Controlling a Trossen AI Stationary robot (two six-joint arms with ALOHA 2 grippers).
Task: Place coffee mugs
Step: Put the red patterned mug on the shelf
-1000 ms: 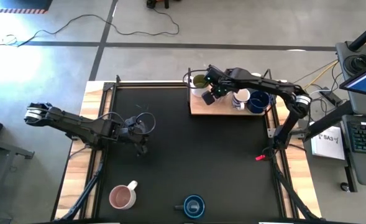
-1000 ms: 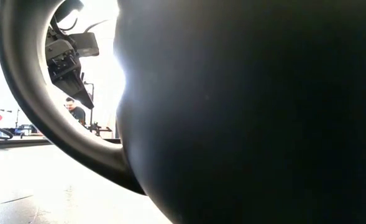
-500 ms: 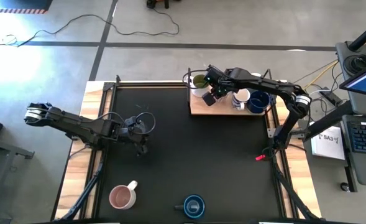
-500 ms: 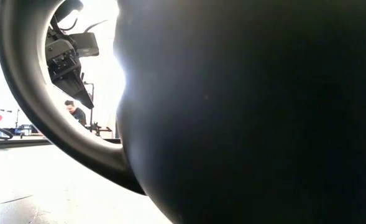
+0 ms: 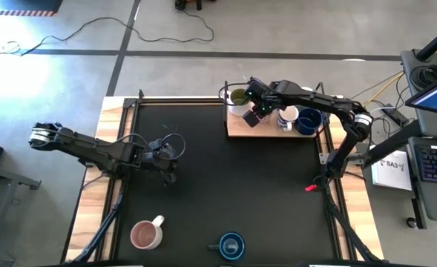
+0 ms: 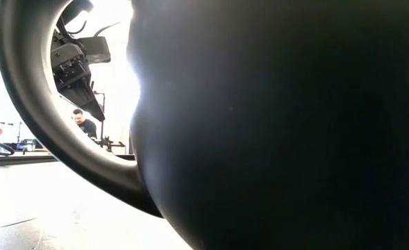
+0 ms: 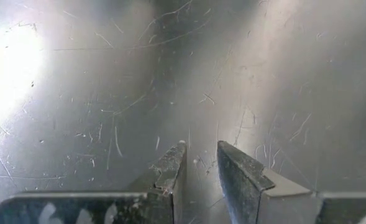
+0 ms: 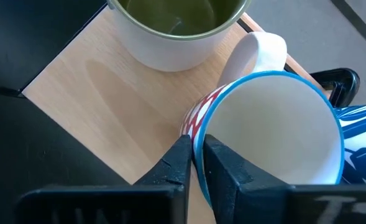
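Observation:
My right gripper [image 5: 257,113] hangs over the wooden board [image 5: 240,130] at the table's far right, shut on a coffee mug [image 8: 269,130]. That mug is white inside, with a light-blue rim and a red pattern outside. Left of it on the board stands a green-lined mug [image 5: 239,98]. To its right stand a white-and-blue patterned mug [image 5: 286,117] and a dark blue mug [image 5: 309,121]. A pink mug [image 5: 145,235] and another dark blue mug [image 5: 231,245] rest on the black mat [image 5: 225,185] near the front edge. My left gripper [image 5: 168,175] is open just above the mat [image 7: 108,93] at the left. My right gripper has the mug's rim [image 8: 198,134] between its two fingers, one finger [image 8: 223,171] inside the cup and one [image 8: 179,165] outside, about a quarter turn round from the white handle [image 8: 257,46]. The fingers slant down from above. The mug stands upright over the board; its foot is hidden.
The dark blue mug [image 6: 273,125] by the front edge fills the low view. A person [image 6: 86,126] shows far off through its handle [image 6: 23,118]. A black clamp [image 8: 339,84] sits at the board's far side. A red-tipped item [image 5: 309,188] lies at the mat's right edge.
My right gripper has stayed still over the board. The mugs and my left arm have kept still.

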